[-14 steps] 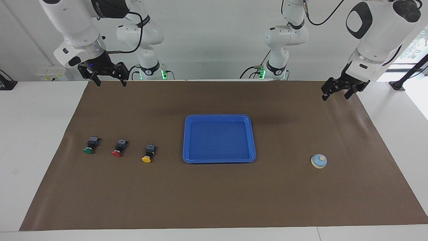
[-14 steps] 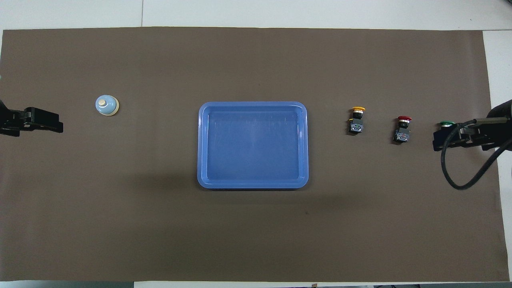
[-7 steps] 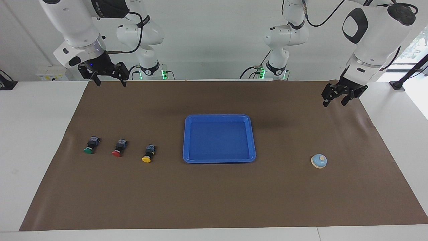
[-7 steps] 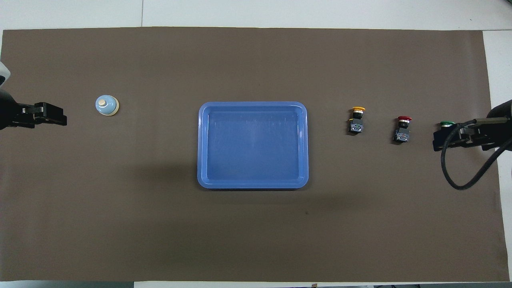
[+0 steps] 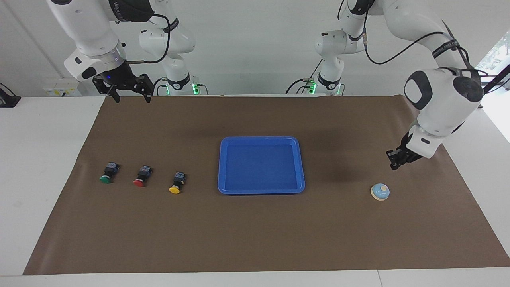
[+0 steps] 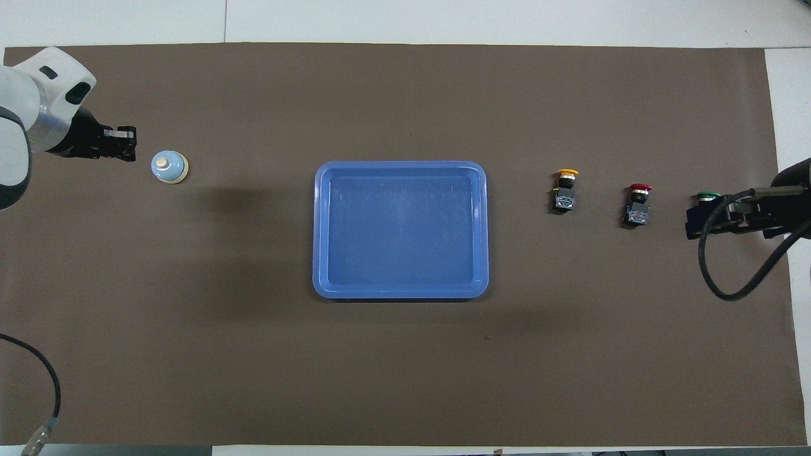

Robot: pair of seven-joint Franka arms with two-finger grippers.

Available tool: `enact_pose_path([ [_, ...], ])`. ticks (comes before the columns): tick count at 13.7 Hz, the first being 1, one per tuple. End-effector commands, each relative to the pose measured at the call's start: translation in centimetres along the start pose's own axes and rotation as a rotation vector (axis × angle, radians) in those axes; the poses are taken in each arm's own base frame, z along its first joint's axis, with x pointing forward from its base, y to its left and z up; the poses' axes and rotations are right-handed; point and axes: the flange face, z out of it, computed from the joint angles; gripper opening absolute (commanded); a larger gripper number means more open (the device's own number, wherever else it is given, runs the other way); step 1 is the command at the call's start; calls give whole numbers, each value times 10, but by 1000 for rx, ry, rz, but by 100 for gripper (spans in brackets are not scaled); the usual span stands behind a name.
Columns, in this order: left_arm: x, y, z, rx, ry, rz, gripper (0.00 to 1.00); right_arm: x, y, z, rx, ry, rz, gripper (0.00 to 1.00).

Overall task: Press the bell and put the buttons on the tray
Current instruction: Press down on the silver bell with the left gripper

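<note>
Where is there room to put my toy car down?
The blue tray holds nothing. Bare brown mat fills the strip between the tray and the bell, and the wide stretch farther from the robots than everything. It is crowded at the green button, red button and yellow button.
</note>
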Motion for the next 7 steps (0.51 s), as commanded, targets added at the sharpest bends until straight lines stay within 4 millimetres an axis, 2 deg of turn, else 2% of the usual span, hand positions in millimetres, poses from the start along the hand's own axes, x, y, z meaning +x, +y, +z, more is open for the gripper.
enact_pose_path([
  [1, 20, -5, 26, -3, 27, -22, 0, -1, 4, 0, 17, -11, -14, 100],
  [6, 19, -7, 47, 1, 26, -23, 0, -1, 4, 0, 17, -11, -14, 100],
  [7, 20, -7, 56, 1, 24, -25, 0, -1, 3, 0, 16, -11, -16, 100],
])
